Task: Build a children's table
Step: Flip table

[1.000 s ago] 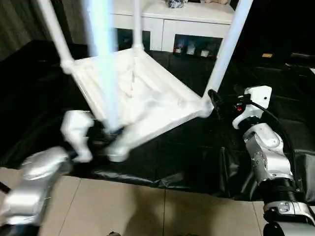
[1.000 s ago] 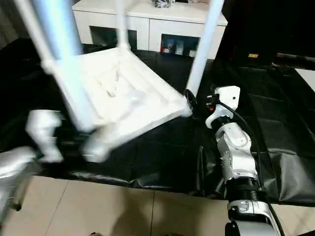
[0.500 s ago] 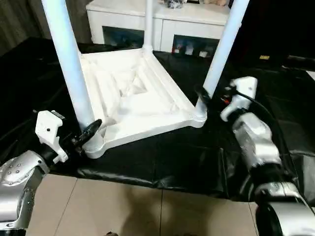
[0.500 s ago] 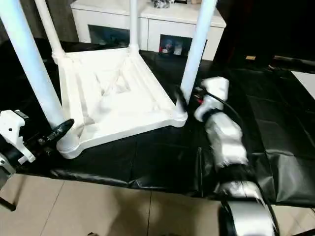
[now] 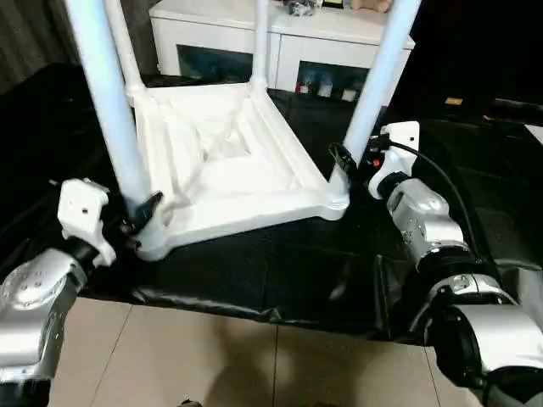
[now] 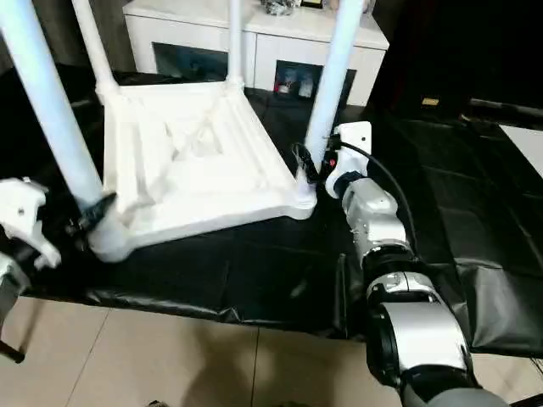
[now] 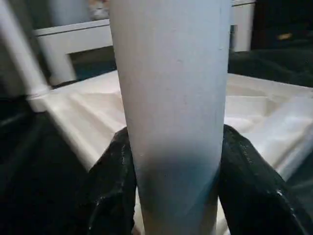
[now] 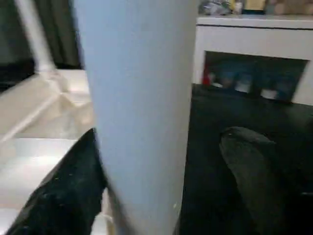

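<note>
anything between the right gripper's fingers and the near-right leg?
One finger lies against the near-right leg; black sheet shows between leg and other finger, in the right wrist view.

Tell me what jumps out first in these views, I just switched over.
The upside-down white tabletop lies on the black sheet with four white legs standing up from its corner sockets. The left tool grips the near-left leg just above its socket, and the right tool straddles the near-right leg low down, one finger apart from it. Behind stands a white cabinet.
</note>
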Motion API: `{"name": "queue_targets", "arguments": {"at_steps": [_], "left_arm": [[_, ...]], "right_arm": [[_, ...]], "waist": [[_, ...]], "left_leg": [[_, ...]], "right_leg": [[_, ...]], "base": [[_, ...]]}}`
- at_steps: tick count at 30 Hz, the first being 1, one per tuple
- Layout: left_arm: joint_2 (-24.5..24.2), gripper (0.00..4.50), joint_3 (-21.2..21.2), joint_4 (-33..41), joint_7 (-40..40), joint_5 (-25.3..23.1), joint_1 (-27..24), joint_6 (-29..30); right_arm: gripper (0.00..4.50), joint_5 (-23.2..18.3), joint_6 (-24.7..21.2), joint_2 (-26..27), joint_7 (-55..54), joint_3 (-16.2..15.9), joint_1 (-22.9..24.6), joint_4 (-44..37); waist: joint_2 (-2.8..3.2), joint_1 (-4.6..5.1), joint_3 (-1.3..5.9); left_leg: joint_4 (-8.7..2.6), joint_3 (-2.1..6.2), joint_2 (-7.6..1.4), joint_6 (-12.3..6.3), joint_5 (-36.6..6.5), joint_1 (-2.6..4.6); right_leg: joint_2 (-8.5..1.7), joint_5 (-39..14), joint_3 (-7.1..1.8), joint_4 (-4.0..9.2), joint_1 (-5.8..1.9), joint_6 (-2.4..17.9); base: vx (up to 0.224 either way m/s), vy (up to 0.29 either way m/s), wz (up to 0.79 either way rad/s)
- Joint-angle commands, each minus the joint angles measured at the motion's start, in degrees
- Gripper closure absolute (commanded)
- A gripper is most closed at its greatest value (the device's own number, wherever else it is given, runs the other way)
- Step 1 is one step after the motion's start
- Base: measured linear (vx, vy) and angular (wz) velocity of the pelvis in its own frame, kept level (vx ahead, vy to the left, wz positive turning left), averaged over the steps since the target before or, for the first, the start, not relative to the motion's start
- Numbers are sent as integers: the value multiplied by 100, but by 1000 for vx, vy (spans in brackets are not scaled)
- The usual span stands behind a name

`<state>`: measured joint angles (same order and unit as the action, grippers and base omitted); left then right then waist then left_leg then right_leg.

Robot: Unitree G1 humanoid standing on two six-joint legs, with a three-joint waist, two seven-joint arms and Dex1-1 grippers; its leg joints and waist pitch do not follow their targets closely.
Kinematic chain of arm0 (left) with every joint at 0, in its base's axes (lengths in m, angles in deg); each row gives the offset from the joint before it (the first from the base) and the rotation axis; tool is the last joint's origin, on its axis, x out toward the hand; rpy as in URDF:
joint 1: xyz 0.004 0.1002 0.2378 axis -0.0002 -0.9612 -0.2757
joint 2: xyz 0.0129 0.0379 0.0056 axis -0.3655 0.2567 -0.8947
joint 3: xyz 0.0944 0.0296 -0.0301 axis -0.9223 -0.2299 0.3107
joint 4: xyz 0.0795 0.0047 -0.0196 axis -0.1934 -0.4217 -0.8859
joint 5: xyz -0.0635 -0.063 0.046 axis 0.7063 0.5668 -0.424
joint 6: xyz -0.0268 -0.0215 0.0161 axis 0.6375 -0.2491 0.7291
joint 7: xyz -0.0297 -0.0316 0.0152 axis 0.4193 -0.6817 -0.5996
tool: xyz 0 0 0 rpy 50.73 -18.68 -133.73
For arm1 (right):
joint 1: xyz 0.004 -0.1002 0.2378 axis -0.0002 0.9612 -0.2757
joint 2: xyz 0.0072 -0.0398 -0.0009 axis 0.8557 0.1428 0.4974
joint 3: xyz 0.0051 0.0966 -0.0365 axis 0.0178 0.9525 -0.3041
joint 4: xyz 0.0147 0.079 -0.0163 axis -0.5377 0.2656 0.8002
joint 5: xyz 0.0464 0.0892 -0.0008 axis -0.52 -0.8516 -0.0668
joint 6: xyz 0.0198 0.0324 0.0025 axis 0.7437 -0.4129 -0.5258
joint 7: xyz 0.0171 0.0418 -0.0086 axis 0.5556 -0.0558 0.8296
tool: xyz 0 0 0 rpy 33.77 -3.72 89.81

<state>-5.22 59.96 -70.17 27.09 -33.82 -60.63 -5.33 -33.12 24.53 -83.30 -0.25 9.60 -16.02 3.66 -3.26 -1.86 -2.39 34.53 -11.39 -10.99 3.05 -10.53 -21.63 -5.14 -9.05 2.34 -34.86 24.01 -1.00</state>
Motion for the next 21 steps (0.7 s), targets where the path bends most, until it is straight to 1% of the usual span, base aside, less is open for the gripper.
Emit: {"name": "queue_targets", "arguments": {"at_steps": [1,2,3,4,5,6,7,9,10,12,13,14,15,18,19,20,21], "left_arm": [[-131,254,123,-234,-350,-625,17,-64],[-135,254,96,-299,-426,-650,78,-92],[-135,254,88,-317,-450,-658,96,-100],[-134,254,84,-324,-459,-660,104,-103],[-125,254,65,-352,-483,-665,133,-111],[-124,254,56,-370,-482,-663,150,-113],[-124,254,54,-373,-483,-663,153,-114],[-109,254,-31,-494,-547,-710,242,-158],[-109,254,-31,-494,-547,-710,242,-158],[-97,254,-56,-541,-555,-690,284,-178],[-94,254,-64,-555,-570,-694,299,-191],[-96,254,-75,-574,-588,-688,313,-204],[-104,254,-89,-586,-602,-694,321,-213],[-121,254,-116,-623,-611,-691,343,-230],[-123,254,-119,-629,-614,-690,345,-234],[-125,254,-123,-634,-626,-689,345,-241],[-125,254,-126,-634,-636,-694,343,-242]], "right_arm": [[91,-175,22,-4,298,83,179,-205],[104,-327,-85,5,693,48,386,-459],[120,-386,-154,6,863,26,460,-558],[123,-404,-174,7,915,19,478,-581],[127,-483,-264,1,1173,-23,588,-724],[134,-511,-295,-1,1277,-43,632,-783],[142,-513,-300,-2,1293,-47,638,-791],[171,-558,-506,-87,1905,-233,915,-1144],[171,-558,-506,-87,1905,-233,915,-1144],[191,-577,-577,-124,2091,-298,1017,-1286],[191,-584,-591,-134,2102,-299,1061,-1347],[209,-592,-616,-136,2109,-284,1097,-1408],[209,-578,-599,-139,2078,-268,1117,-1441],[236,-503,-546,-148,1955,-255,1136,-1495],[252,-411,-452,-156,1825,-267,1134,-1484],[257,-256,-323,-169,1605,-286,1133,-1477],[262,-127,-211,-188,1417,-301,1121,-1444]], "waist": [[148,-22,306],[154,-19,310],[166,-22,307],[160,-20,315],[172,-15,318],[192,-16,315],[177,-9,310],[185,-21,304],[181,-22,293],[174,-4,292],[175,-5,291],[185,-14,276],[185,-18,273],[176,-13,269],[177,-12,270],[179,-9,264],[157,-6,270]], "left_leg": [[-499,133,-182,270,-2452,140],[-500,133,-178,264,-2458,135],[-503,128,-181,238,-2513,149],[-506,140,-191,247,-2477,139],[-515,147,-183,244,-2439,119],[-510,147,-188,245,-2457,129],[-514,144,-186,241,-2481,128],[-511,147,-186,247,-2587,154],[-514,145,-187,245,-2615,154],[-527,175,-189,274,-2680,123],[-528,180,-186,276,-2697,122],[-516,172,-184,297,-2850,178],[-517,178,-185,306,-2882,177],[-529,196,-188,343,-2941,171],[-531,197,-188,347,-2952,170],[-534,199,-185,362,-2981,170],[-529,195,-182,372,-2972,171]], "right_leg": [[-196,-2051,-151,429,-136,937],[-191,-2029,-152,430,-139,954],[-174,-1980,-154,451,-139,938],[-185,-1921,-154,427,-149,959],[-187,-1887,-147,420,-169,1017],[-191,-1887,-149,419,-155,1047],[-185,-1917,-146,429,-158,1052],[-183,-2054,-143,452,-145,1029],[-179,-2089,-144,458,-137,1011],[-205,-2284,-137,461,-158,964],[-205,-2341,-132,468,-156,946],[-198,-2524,-136,513,-95,907],[-205,-2573,-135,515,-96,898],[-208,-2709,-124,526,-90,847],[-209,-2717,-124,525,-89,841],[-210,-2768,-122,536,-83,818],[-214,-2790,-122,541,-77,800]], "base": [[0,0,0],[0,0,0],[0,0,0],[0,0,0],[0,0,0],[0,0,0],[0,0,0],[0,0,0],[0,0,0],[0,0,0],[0,0,0],[0,0,0],[0,0,0],[0,0,0],[0,0,0],[0,0,0],[0,0,0]]}}
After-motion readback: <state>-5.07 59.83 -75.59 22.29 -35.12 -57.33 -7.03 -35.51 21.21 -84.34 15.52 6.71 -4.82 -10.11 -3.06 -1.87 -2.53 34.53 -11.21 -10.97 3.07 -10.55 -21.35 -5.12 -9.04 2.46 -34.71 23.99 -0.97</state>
